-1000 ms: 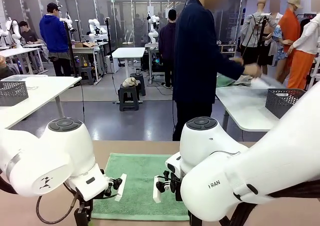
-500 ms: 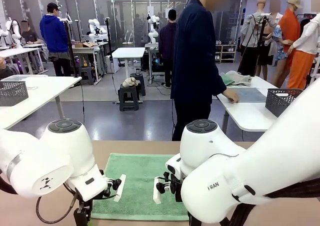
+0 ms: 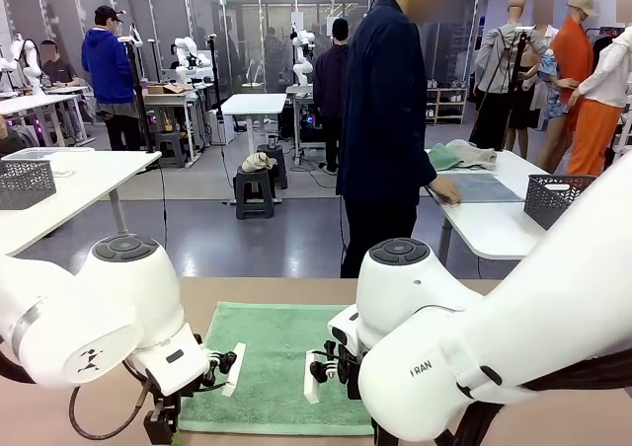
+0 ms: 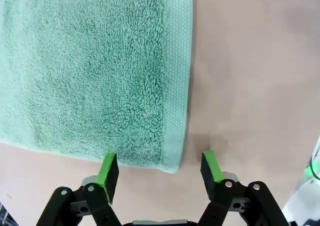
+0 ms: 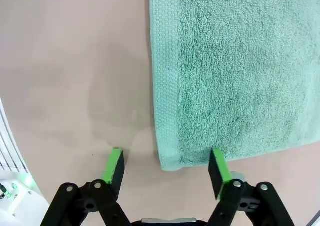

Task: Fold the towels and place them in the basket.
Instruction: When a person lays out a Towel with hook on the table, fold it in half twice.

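A mint green towel [image 3: 275, 362] lies flat on the brown table, between my two arms. One of its near corners [image 4: 172, 162] sits between the green pads of my left gripper [image 4: 160, 168], whose jaws stand open around it. My right gripper [image 5: 166, 168] is open in the same way around the other near corner [image 5: 167, 162], just above the tabletop. Neither pair of pads touches the cloth. Two baskets are in view on the white side tables.
A person in dark blue [image 3: 385, 120] stands at the table's far side, turned away, one hand on a flat cloth on a white table [image 3: 494, 224] at the right. Dark mesh baskets [image 3: 559, 199] [image 3: 25, 183] stand on the white side tables.
Both arms have sunk very slightly over the towel. The person's hand has drawn back from far right to rest on the flat cloth on the white table.
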